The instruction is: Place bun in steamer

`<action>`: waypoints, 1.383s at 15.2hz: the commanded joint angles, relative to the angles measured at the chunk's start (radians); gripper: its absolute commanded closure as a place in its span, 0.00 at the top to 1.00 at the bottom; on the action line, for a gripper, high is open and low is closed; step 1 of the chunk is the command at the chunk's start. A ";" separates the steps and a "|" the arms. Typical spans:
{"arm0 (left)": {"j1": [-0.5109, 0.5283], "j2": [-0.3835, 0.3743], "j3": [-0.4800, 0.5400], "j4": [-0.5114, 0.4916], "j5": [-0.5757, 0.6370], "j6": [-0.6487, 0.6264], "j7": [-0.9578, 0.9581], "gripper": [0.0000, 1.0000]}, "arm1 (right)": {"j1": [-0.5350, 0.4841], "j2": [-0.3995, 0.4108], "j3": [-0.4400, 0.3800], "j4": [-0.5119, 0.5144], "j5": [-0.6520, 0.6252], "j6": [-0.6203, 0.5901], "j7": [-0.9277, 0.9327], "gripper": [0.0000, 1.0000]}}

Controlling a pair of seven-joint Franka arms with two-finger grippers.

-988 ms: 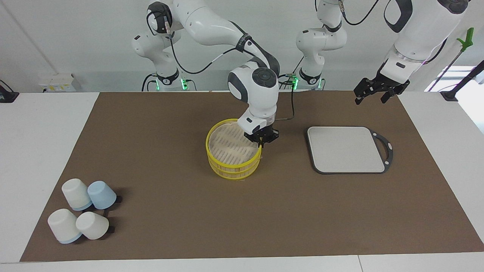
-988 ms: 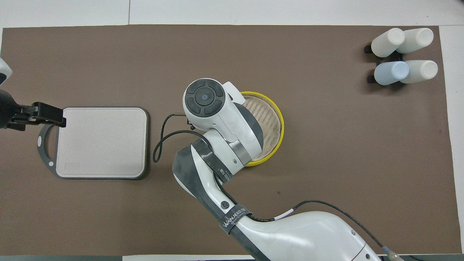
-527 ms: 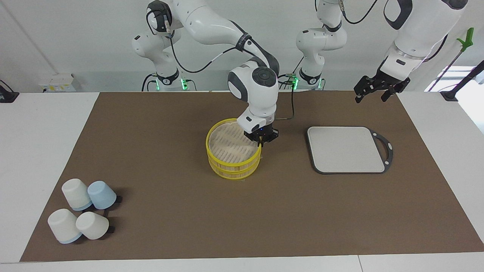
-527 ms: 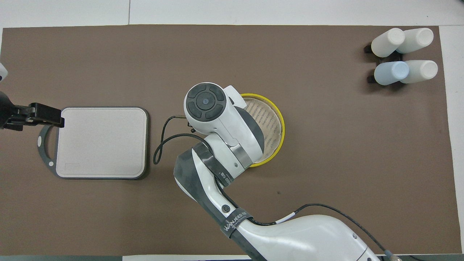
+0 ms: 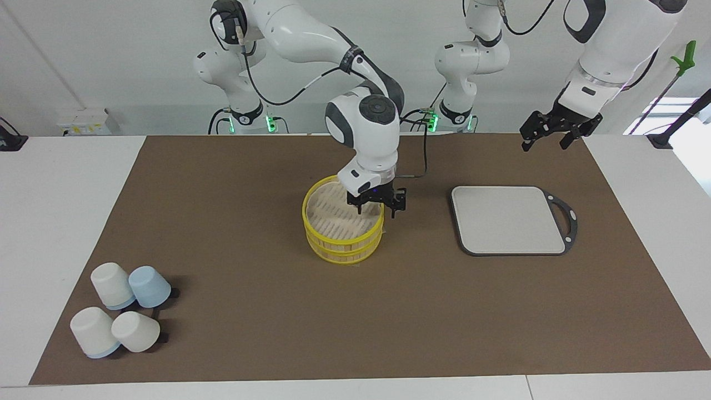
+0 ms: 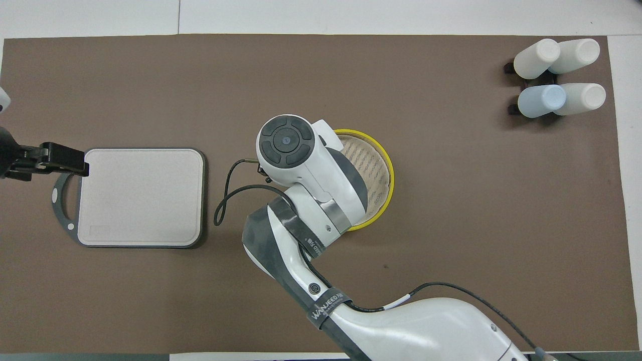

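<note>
The steamer (image 5: 333, 244) is a round yellow-rimmed basket with a pale slatted floor, in the middle of the mat; the overhead view shows it partly covered by the arm (image 6: 381, 170). My right gripper (image 5: 376, 211) is open, its fingers (image 5: 358, 208) spread over the steamer's edge toward the left arm's end. In the overhead view the right wrist hides this gripper. I see no bun; the space under the gripper is hidden. No lid is in view. My left gripper (image 5: 545, 145) is open and empty, waiting in the air over the board's handle (image 6: 62, 163).
A grey rectangular board (image 5: 508, 219) (image 6: 140, 195) with a dark handle lies toward the left arm's end. Several upturned white and blue cups (image 5: 119, 316) (image 6: 556, 75) stand at the right arm's end, farther from the robots. A black cable (image 6: 225, 195) loops beside the right wrist.
My right gripper's fingers have spread from shut to open and shifted slightly toward the steamer's middle. The left gripper has risen a little. The steamer has not moved.
</note>
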 commanded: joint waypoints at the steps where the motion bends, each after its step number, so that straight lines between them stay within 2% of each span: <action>1: 0.008 -0.017 -0.004 -0.009 0.004 -0.003 0.014 1.00 | -0.128 -0.082 0.015 -0.006 -0.007 -0.068 -0.063 1.00; 5: 0.007 -0.017 -0.004 -0.010 0.004 -0.003 0.008 1.00 | -0.310 -0.214 0.013 -0.013 -0.011 -0.381 -0.350 1.00; 9: 0.007 -0.017 -0.004 -0.010 0.004 -0.003 0.007 1.00 | -0.480 -0.306 0.013 -0.059 -0.014 -0.502 -0.559 1.00; 12: 0.007 -0.017 -0.004 -0.010 0.004 -0.003 0.007 1.00 | -0.542 -0.376 0.013 -0.161 -0.016 -0.478 -0.629 1.00; 16: 0.007 -0.017 -0.004 -0.010 0.004 -0.003 0.005 1.00 | -0.557 -0.488 0.013 -0.300 -0.044 -0.441 -0.652 1.00; 19: 0.005 -0.017 -0.004 -0.010 0.004 -0.003 0.005 1.00 | -0.588 -0.481 0.013 -0.302 -0.059 -0.348 -0.708 1.00; 21: 0.005 -0.017 -0.004 -0.010 0.004 -0.003 0.005 1.00 | -0.600 -0.461 0.018 -0.291 -0.128 -0.309 -0.719 1.00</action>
